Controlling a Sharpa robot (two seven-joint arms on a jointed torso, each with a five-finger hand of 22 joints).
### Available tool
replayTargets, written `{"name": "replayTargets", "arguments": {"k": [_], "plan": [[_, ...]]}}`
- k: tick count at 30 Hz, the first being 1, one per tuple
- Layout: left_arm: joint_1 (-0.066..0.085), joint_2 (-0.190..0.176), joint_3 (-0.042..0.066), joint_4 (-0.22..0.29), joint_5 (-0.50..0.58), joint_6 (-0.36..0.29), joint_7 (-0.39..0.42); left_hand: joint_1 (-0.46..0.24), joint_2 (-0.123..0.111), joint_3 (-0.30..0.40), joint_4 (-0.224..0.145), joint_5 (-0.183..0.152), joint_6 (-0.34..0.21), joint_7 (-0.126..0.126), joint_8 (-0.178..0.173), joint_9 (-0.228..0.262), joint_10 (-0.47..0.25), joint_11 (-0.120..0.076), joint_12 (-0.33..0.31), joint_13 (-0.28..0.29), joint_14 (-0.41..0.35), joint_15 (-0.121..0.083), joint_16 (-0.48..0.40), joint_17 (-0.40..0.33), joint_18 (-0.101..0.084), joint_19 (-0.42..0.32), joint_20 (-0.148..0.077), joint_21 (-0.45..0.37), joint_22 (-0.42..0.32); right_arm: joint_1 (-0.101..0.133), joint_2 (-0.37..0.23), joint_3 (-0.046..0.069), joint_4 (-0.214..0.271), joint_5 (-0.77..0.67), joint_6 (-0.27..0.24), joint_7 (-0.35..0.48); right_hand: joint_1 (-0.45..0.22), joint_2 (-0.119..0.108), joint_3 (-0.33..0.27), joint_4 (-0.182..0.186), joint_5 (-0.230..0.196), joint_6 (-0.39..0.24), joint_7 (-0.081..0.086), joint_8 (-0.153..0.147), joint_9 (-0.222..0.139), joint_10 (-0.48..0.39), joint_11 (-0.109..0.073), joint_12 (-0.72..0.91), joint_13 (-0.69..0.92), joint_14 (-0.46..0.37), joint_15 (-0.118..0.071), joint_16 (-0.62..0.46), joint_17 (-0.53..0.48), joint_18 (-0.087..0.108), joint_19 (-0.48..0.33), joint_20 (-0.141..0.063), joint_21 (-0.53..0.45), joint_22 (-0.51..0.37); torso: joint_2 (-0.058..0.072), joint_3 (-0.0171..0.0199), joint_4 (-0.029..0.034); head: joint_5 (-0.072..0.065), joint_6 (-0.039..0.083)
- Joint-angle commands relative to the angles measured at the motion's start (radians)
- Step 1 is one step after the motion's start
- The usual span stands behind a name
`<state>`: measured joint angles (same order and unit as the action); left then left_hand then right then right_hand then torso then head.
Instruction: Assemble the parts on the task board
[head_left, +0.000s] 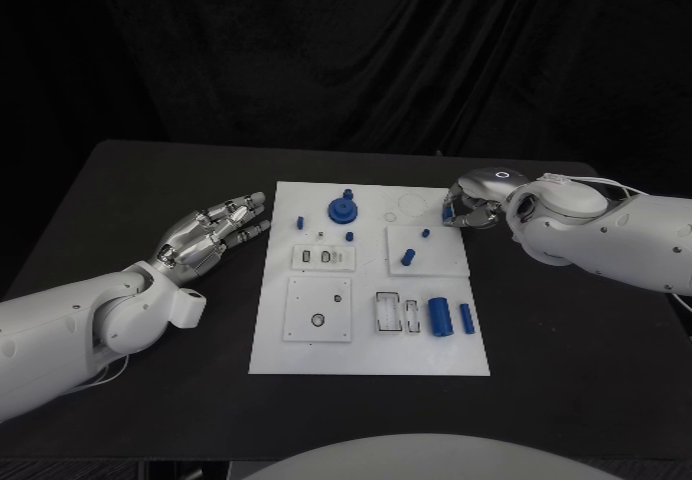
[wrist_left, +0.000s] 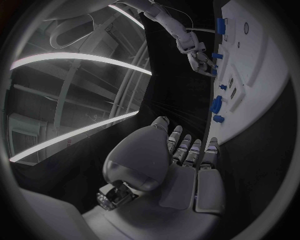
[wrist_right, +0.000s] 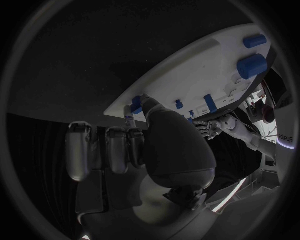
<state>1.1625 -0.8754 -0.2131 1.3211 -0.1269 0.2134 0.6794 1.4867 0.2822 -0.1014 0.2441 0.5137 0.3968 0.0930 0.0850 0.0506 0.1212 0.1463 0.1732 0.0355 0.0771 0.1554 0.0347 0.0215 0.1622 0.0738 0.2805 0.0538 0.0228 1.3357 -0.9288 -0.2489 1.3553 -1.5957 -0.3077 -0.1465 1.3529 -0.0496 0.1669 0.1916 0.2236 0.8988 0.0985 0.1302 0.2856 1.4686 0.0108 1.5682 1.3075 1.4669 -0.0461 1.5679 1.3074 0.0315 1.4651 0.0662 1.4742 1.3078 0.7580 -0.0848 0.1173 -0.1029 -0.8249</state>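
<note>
In the middle of the black table (head_left: 144, 180) lies the white task board (head_left: 371, 355), its long sides running away from the robot and its near edge well back from the table's front edge. Bare table shows on both sides of it — a wide strip to the left, a narrower one to the right.

The left hand (head_left: 214, 232) hovers over that left strip, just beside the board's far-left part, palm facing sideways with its fingers stretched out and slightly apart, holding nothing. The left wrist view shows the same hand (wrist_left: 181, 160) with straight fingers, the board's edge close alongside them.

The right hand (head_left: 473, 203) is at the board's far-right corner, its fingers curled downward over the edge. Whether they pinch anything there cannot be told; in the right wrist view the fingers (wrist_right: 103, 150) are folded in next to the board's rim, with a small blue part (wrist_right: 135, 105) just past them.

On the board, a blue gear-like round part (head_left: 343, 208) stands near the far edge, with small blue pegs (head_left: 302, 221) around it. A blue slanted piece (head_left: 408, 257) sits on the raised square plate on the right. Two blue cylinders (head_left: 438, 315) lie side by side near the right edge — upright slots beside them. The near-left square plate (head_left: 319, 310) carries a dark ring.
</note>
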Motion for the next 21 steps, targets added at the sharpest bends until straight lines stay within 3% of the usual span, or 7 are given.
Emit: {"name": "replayTargets", "arguments": {"k": [1, 3, 9, 16, 21], "plan": [[-0.002, 0.002, 0.001, 0.001, 0.001, 0.014, 0.091, 0.006, -0.007, 0.008, 0.001, 0.007, -0.004, 0.005, -0.005, 0.001, -0.007, 0.002, 0.0, 0.0, -0.005, 0.004, -0.006, -0.001, 0.02, -0.007, 0.001, -0.004, -0.001, -0.003, 0.001, 0.001, -0.002, -0.006, -0.005, 0.001, 0.013, 0.004, 0.002, -0.008, 0.016, 0.021, -0.003, 0.01, 0.009, 0.102, -0.003, 0.003, 0.263, 0.104, -0.005, 0.003, 0.263, -0.004, 0.048, -0.005, -0.002, 0.226, 0.0, -0.0003, 0.0012, 0.0, -0.001], [-0.003, 0.003, 0.001, 0.001, 0.001, 0.014, 0.091, 0.006, -0.007, 0.008, 0.001, 0.007, -0.004, 0.005, -0.005, 0.001, -0.007, 0.002, 0.0, 0.0, -0.005, 0.004, -0.006, -0.001, 0.02, -0.007, 0.001, -0.004, -0.001, -0.003, 0.002, 0.001, -0.002, -0.006, -0.008, 0.002, 0.023, 0.009, 0.006, -0.017, 0.037, 0.05, -0.008, 0.025, 0.023, 0.102, -0.007, 0.003, 0.263, 0.104, -0.008, 0.003, 0.263, -0.004, 0.049, -0.007, -0.002, 0.226, 0.0, -0.0003, 0.0003, 0.001, -0.002], [-0.004, 0.003, 0.001, -0.001, 0.001, 0.015, 0.09, 0.006, -0.007, 0.008, 0.001, 0.007, -0.004, 0.005, -0.005, 0.001, -0.007, 0.002, 0.0, 0.0, -0.005, 0.004, -0.006, -0.001, 0.02, -0.007, 0.001, -0.004, -0.001, -0.004, 0.001, 0.001, -0.001, -0.006, -0.03, 0.007, 0.032, 0.015, 0.009, -0.026, 0.046, 0.079, -0.013, 0.042, 0.04, 0.102, -0.011, 0.003, 0.263, 0.104, -0.011, 0.003, 0.263, -0.004, 0.049, -0.01, -0.003, 0.227, 0.0, -0.0004, 0.0001, 0.002, -0.003], [-0.006, 0.0, 0.001, -0.001, 0.001, 0.016, 0.09, 0.007, -0.007, 0.01, -0.001, 0.008, -0.005, 0.005, -0.006, 0.0, -0.008, 0.002, -0.001, -0.001, -0.005, 0.004, -0.007, -0.001, 0.02, -0.007, 0.001, -0.005, -0.001, -0.004, -0.01, 0.001, 0.019, -0.006, -0.096, 0.012, 0.056, 0.03, 0.023, -0.05, 0.096, 0.105, -0.02, 0.059, 0.07, 0.102, -0.018, 0.003, 0.263, 0.104, -0.017, 0.003, 0.263, -0.006, 0.052, -0.017, 0.001, 0.229, 0.0, -0.0003, 0.0003, 0.005, -0.003], [-0.007, -0.003, 0.001, 0.0, 0.001, 0.014, 0.089, 0.007, -0.007, 0.01, -0.001, 0.008, -0.005, 0.005, -0.006, 0.0, -0.008, 0.002, 0.0, -0.001, -0.005, 0.004, -0.006, -0.001, 0.02, -0.007, 0.001, -0.004, -0.001, 0.013, -0.036, 0.003, 0.102, -0.006, -0.157, 0.008, 0.057, 0.025, 0.023, -0.054, 0.114, 0.11, -0.018, 0.063, 0.079, 0.102, -0.014, 0.003, 0.263, 0.104, -0.016, 0.003, 0.263, -0.006, 0.053, -0.017, 0.003, 0.229, 0.0, -0.0004, -0.0001, 0.013, -0.001]]}}
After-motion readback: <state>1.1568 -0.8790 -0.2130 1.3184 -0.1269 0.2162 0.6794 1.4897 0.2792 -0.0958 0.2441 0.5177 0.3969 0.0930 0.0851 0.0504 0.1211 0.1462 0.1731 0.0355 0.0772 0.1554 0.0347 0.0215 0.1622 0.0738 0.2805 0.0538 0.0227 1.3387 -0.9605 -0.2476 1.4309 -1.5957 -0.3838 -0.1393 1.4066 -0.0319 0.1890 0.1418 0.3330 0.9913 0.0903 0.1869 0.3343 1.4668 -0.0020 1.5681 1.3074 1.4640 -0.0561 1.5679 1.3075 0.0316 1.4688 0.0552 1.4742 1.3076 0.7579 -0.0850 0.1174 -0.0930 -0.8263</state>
